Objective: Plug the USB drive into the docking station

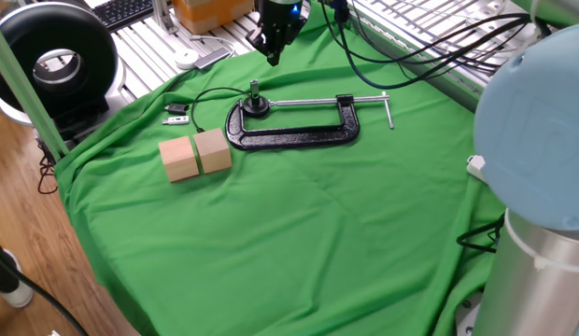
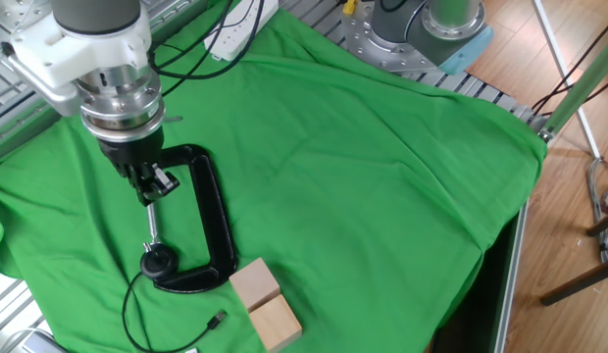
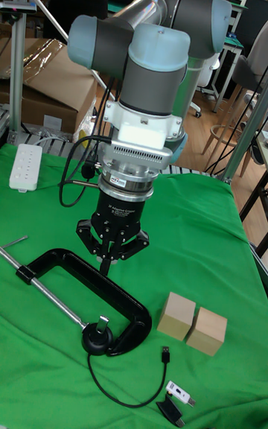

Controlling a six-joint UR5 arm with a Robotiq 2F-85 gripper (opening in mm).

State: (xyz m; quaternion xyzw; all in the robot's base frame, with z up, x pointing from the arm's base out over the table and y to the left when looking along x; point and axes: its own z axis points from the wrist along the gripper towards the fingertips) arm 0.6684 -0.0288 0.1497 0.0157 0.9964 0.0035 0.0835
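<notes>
The docking station is a small round black puck on the green cloth. It sits at the screw end of a black C-clamp, with a short upright stub on top and a thin black cable trailing off. My gripper hangs above and behind the puck, apart from it. Its fingers are shut on nothing. The dark tip that pokes down is the closed fingertips themselves.
Two wooden blocks stand side by side near the puck. The cable's loose plug and two small adapters lie beside them. A white power strip lies at the cloth's far edge. The clamp's long screw bar runs under the gripper.
</notes>
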